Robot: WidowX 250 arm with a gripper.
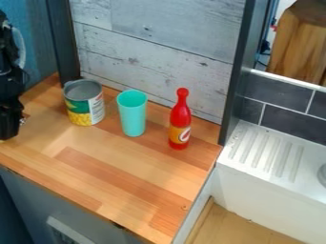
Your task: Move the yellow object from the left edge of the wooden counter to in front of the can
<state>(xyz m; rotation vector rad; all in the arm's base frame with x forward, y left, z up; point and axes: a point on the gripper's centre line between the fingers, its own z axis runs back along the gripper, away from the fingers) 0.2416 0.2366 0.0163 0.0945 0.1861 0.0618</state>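
Tool (9, 127) at the left edge of the table (121, 167); we cannot tell how far open, or whether it holds anything. Rightward we log a can (84, 106), turquoise cup (132, 116) and red bottle (180, 119), all upright, apart.

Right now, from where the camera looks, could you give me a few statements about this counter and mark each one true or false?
1. The turquoise cup stands between the food can and the red bottle. True.
2. The bottle is lying on its side. False: it stands upright.
3. The black robot arm is touching the cup. False: it is at the left edge of the picture, apart from the cup.
4. Of the three items, the can is nearest the arm. True.
5. All three stand on the wooden counter. True.
6. The can has been knocked over. False: it is upright.
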